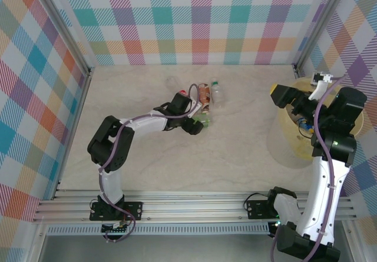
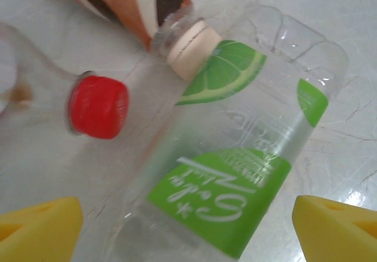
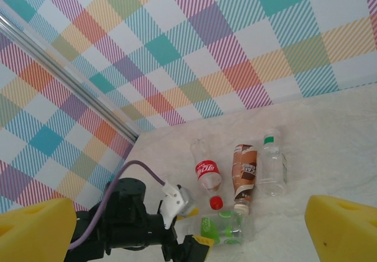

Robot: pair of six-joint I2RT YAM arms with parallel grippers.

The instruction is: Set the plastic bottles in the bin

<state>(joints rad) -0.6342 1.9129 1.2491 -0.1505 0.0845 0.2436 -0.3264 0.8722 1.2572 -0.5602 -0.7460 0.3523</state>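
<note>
Left pincer, released, straddles a green-labelled bottle lying on its side on the desk, with a yellow fingertip on either side of it. A brown-labelled bottle with a cream cap and a red-capped bottle lie just beside it, and a clear green-capped bottle lies next to the brown one. Right pincer, jaws spread wide and empty, hangs above the pale-yellow bin at the desk's right side, well apart from these bottles.
</note>
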